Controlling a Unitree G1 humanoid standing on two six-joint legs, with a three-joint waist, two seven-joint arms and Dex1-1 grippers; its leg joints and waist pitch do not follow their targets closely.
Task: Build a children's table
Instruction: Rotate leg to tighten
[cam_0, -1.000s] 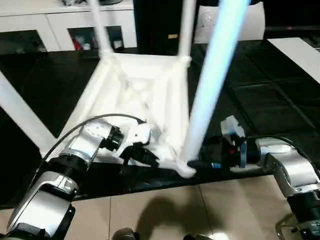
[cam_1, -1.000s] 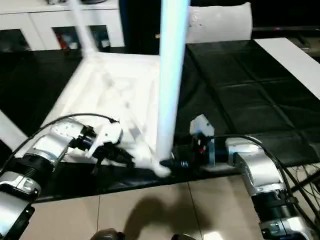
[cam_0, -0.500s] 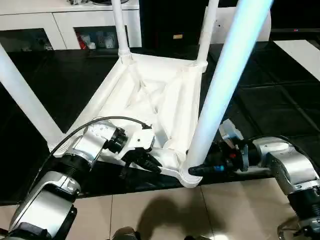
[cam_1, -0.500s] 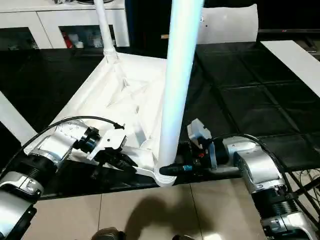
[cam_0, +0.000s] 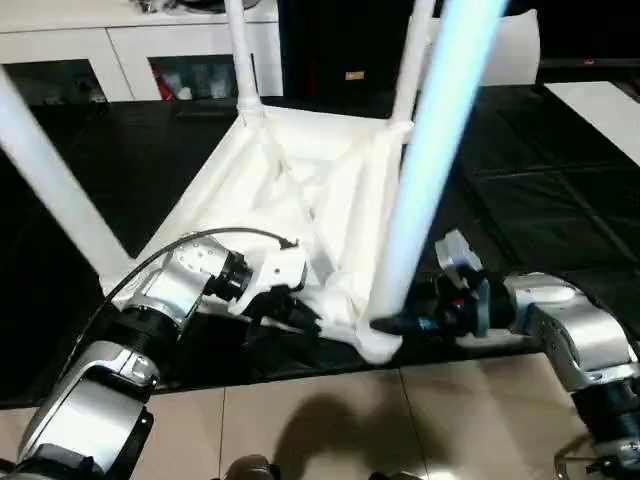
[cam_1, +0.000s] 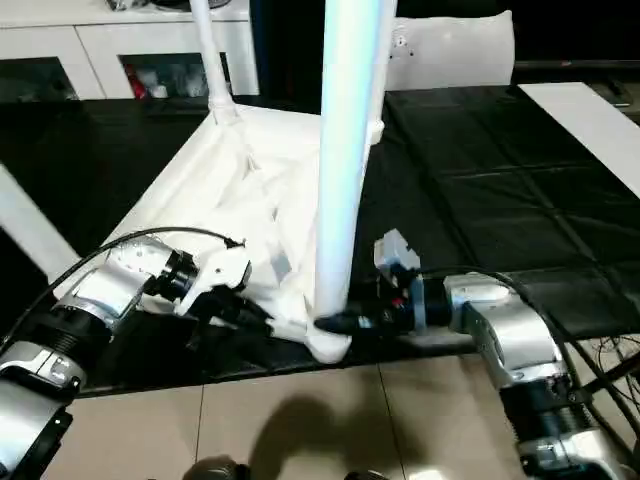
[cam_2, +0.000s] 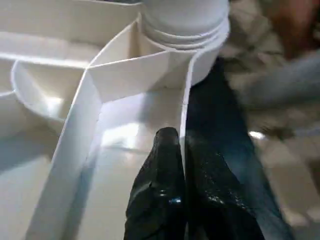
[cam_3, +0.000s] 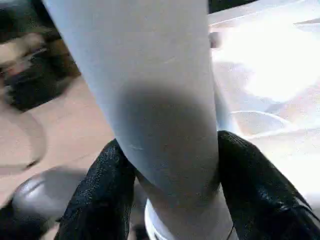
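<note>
The children's table (cam_0: 300, 190) lies upside down on the black mat, ribbed underside up, with its legs standing in the corner sockets. The near leg (cam_0: 425, 170) rises from the front corner socket (cam_0: 375, 343). My right gripper (cam_0: 385, 323) comes in from the right and is shut on that leg just above the socket; its fingers (cam_3: 100, 200) press both sides of the leg (cam_3: 160, 115). My left gripper (cam_0: 300, 315) is shut on the table's thin front rim (cam_2: 187, 100), left of that corner, one finger (cam_2: 160, 185) inside the wall and one outside.
A white cabinet with glass doors (cam_0: 120, 50) lines the back left. A flat white board (cam_0: 610, 110) lies at the far right on the black mat (cam_0: 540, 200). Beige floor tiles (cam_0: 320, 420) run along the mat's near edge. The left leg (cam_0: 50, 180) leans out leftward.
My right gripper's fingers have closed in onto the near leg's base. The near leg stands a little more upright. My left gripper stays clamped on the rim.
</note>
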